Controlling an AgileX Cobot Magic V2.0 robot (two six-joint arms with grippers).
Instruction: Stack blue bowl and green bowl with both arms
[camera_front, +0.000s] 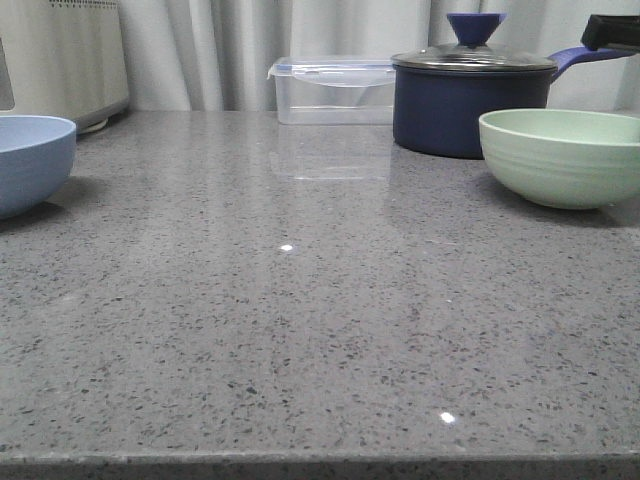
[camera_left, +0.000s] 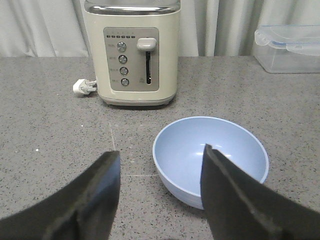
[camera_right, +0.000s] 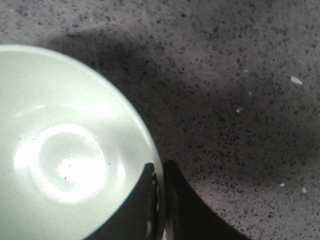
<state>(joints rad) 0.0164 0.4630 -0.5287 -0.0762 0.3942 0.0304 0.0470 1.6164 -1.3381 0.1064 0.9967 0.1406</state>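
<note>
The pale blue bowl (camera_front: 30, 160) sits on the counter at the far left. In the left wrist view the blue bowl (camera_left: 210, 155) lies just ahead of my left gripper (camera_left: 161, 162), which is open and holds nothing; one of its fingers (camera_left: 235, 200) overlaps the bowl's near rim. At the right of the counter stands the mint-green bowl (camera_front: 560, 155). My right gripper (camera_right: 160, 172) is shut on the rim of the green bowl (camera_right: 65, 150), one finger inside and one outside. Only part of my right gripper shows in the front view.
A dark navy lidded saucepan (camera_front: 470, 100) stands right behind the green bowl. A clear lidded box (camera_front: 335, 90) sits at the back centre. A cream toaster (camera_left: 132, 50) with its plug (camera_left: 84, 87) stands behind the blue bowl. Curtains close the back.
</note>
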